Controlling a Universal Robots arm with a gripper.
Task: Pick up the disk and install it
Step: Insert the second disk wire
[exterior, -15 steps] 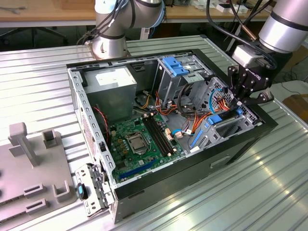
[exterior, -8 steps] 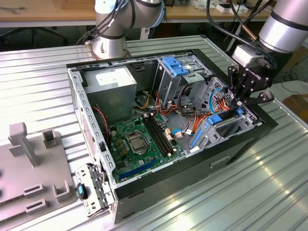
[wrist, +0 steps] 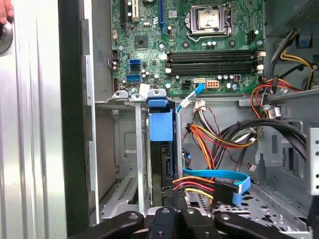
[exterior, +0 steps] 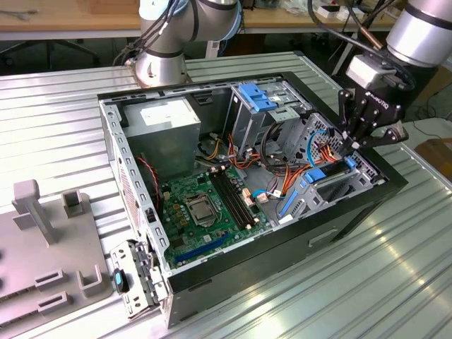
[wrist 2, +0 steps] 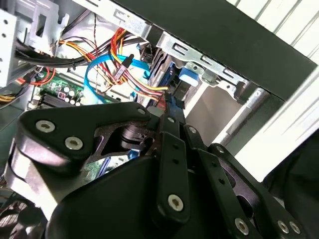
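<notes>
Exterior view: an open computer case (exterior: 332, 219) lies on its side on a ribbed metal table (exterior: 56, 120), motherboard (exterior: 205, 212) facing up. The gripper (exterior: 355, 138) hangs over the case's corner at the exterior view's right, its black fingers (exterior: 351, 131) pointing down into the drive bay beside a bundle of orange and blue cables (exterior: 321, 145). A grey power-supply box (exterior: 168, 120) sits at the far corner, with a metal cage bearing blue tabs (exterior: 258, 95) next to it. A grey fixture (exterior: 42, 233) rests on the table at the exterior view's left.

Second wrist view: the gripper's black linkage (wrist 2: 169, 164) fills the foreground; past it, a blue ribbon cable (wrist 2: 107, 67) and red-yellow wires (wrist 2: 129, 74) cross near the bay's metal rail (wrist 2: 199, 59).

First wrist view: the disk (wrist: 161, 149), seen edge-on with its blue bracket, stands upright in the bay slot between sheet-metal walls (wrist: 141, 154), directly ahead of the fingertips. The jaws look fully closed at its near edge, though contact cannot be confirmed. Bundled wires (wrist: 209, 144) and a blue cable (wrist: 219, 177) lie just beside the slot.
</notes>
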